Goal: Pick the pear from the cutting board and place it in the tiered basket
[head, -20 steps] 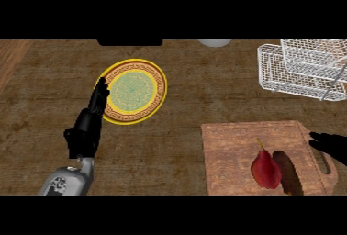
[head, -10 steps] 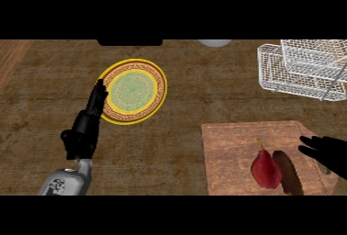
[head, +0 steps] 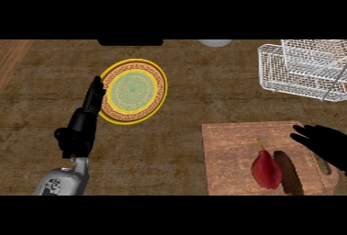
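The pear (head: 266, 169) lies on the cutting board (head: 230, 151), on its near half and right of its middle. It is dark red. Its long axis runs near to far: the thin stem points to the far side and leans a little left, and the broad end faces me. Its shadow falls on the board just to its right.

My right hand (head: 325, 144) comes in from the right edge, over the board's right side. Its fingers are spread and relaxed and point left; they hold nothing. It is near the pear, to the right and a little farther away, but not touching it.

My left hand (head: 81, 128) is on the left, with straight fingers pointing to the far side, and it holds nothing. The fingertips lie along the left rim of the plate (head: 133, 91). The plate has a yellow rim, a brown patterned band and a pale green patterned centre.

The tiered basket (head: 298, 69), of white wire, stands at the far right of the counter (head: 169, 151), well apart from the board. The counter is dark brown wood.
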Motion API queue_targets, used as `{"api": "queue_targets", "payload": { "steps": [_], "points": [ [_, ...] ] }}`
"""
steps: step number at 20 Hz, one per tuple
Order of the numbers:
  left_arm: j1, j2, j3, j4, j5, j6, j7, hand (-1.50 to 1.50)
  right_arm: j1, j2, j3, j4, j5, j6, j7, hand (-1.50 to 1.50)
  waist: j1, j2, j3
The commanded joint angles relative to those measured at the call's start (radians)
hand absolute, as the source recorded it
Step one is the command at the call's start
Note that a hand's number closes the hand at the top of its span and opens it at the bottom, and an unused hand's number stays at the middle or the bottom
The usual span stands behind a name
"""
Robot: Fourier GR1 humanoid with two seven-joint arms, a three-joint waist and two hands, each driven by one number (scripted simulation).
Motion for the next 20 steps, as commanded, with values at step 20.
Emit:
{"api": "queue_targets", "payload": {
  "steps": [20],
  "points": [
    [-0.023,-0.081,0.05,0.034,-0.077,-0.029,0.004,0.0,0.03,0.14,0.049,0.219,0.227,-0.106,-0.207,-1.5,-0.004,0.0,0.0]
  ]
}}
